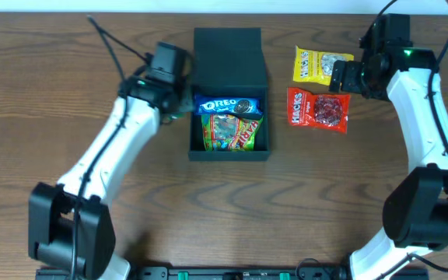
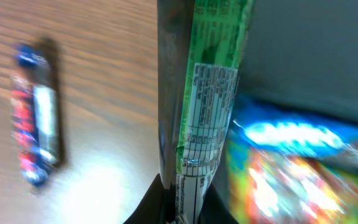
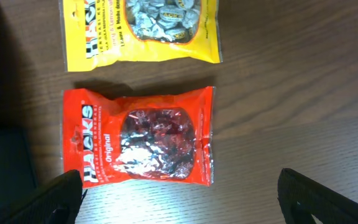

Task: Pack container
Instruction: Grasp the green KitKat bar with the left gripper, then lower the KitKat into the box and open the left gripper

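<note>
Overhead, the container [image 1: 230,154], a matte dark teal square box with its flap lid open, sits on the desk [image 1: 45,47] midway along the far edge. Left claw [image 2: 182,198] pinches a green packet [image 2: 213,93]; right claw [image 3: 179,190] gapes wide.

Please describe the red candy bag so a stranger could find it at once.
Find the dark green container at the middle of the table. Two candy bags lie to its right. Yours is the red bag marked Hacks, not the yellow bag beyond it.
</note>
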